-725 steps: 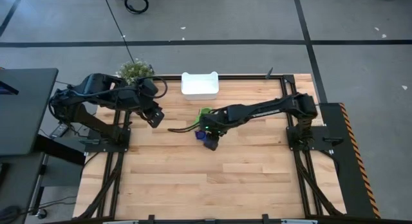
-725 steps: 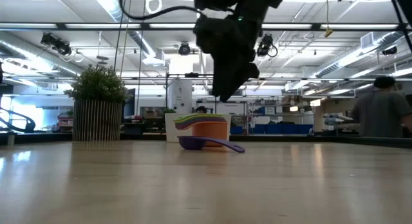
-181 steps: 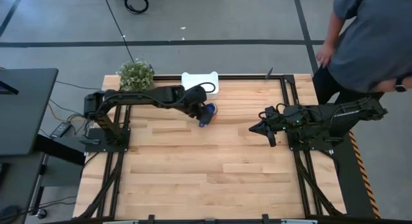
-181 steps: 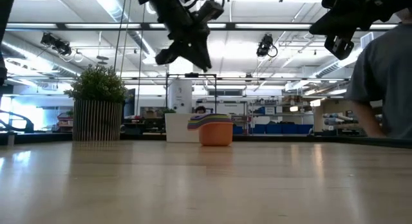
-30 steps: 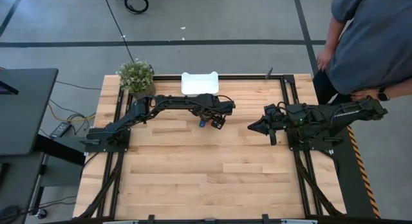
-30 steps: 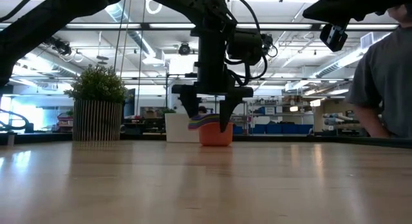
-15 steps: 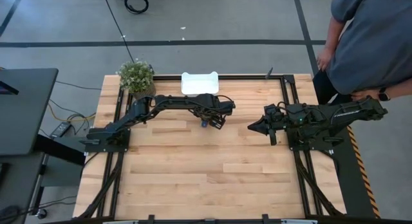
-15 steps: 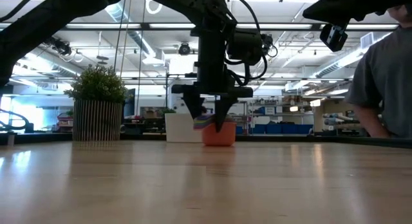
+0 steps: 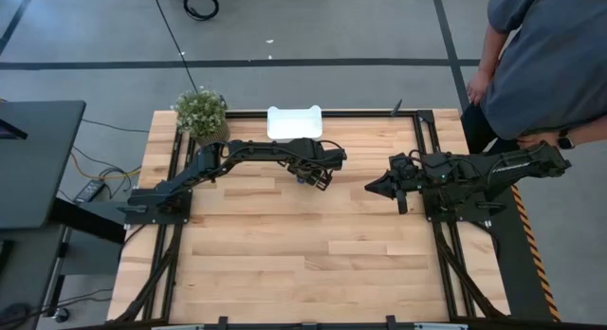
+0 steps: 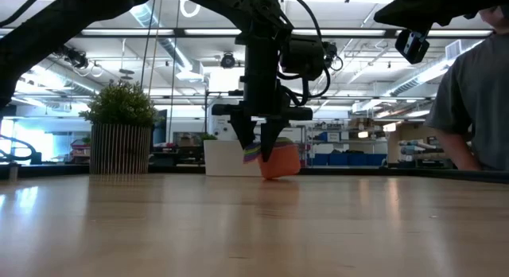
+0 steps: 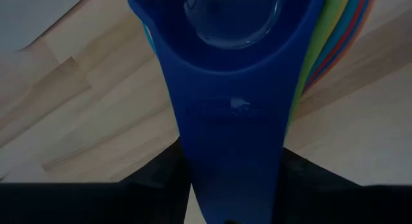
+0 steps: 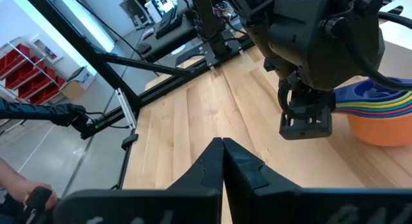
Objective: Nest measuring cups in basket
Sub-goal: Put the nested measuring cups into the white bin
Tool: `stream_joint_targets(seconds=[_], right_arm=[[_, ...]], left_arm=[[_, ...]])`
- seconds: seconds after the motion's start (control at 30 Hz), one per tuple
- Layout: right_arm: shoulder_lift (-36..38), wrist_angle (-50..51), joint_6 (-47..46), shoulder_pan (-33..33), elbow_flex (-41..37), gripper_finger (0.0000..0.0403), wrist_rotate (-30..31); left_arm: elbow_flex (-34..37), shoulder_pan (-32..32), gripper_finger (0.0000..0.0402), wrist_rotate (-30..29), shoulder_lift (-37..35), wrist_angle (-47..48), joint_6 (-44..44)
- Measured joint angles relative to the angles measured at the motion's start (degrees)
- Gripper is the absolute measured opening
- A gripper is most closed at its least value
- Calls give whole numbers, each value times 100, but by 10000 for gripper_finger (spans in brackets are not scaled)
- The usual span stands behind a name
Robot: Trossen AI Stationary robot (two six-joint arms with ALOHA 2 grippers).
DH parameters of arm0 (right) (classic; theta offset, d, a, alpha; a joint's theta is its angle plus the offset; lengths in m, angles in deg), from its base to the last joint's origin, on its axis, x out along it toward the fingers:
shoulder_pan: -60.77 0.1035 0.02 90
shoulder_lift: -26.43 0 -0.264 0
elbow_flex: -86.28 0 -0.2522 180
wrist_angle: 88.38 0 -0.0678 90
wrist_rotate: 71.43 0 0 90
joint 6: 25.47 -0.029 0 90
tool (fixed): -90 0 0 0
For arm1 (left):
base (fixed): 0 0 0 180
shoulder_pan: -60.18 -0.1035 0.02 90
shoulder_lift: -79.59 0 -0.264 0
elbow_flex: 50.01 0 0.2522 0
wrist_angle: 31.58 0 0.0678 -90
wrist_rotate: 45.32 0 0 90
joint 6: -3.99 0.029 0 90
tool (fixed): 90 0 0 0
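- The left gripper (image 9: 317, 174) is found over the table's (image 9: 285, 264) far middle, pointed straight down, just in front of the basket (image 9: 294, 123)
- Its fingers (image 10: 269, 138) are part open around the flat handles of the nested cups (image 10: 274, 161); in the left wrist view the blue top handle (image 11: 233, 140) is seen between the two dark fingers
- In the low view the cups are seen tilted, with the orange bowl's (image 12: 381, 129) base partly raised off the wood
- The stack is seen in the right wrist view as an orange outer bowl with yellow, green, red and blue rims layered inside it
- The cups are located on the table beside the basket, not inside it; whether they touch its wall cannot be told
- The right gripper (image 9: 373, 188) is held above the table's right side, well apart from the cups, with its fingers (image 12: 222, 161) pressed together on nothing
- A plant (image 9: 200, 110) is noted at the far left corner
- A person (image 9: 555, 60) is noted beyond the table's right edge
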Motion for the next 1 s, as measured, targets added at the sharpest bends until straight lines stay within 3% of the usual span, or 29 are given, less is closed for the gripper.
stream_joint_targets(seconds=[0.53, 1.0], right_arm=[[0, 0, 0, 0, 0, 12, 0], [0, 0, 0, 2, 0, 14, -2]], left_arm=[[0, -2, 156, -42, -3, 53, -8], [0, -39, 126, 201, -5, 180, -118]])
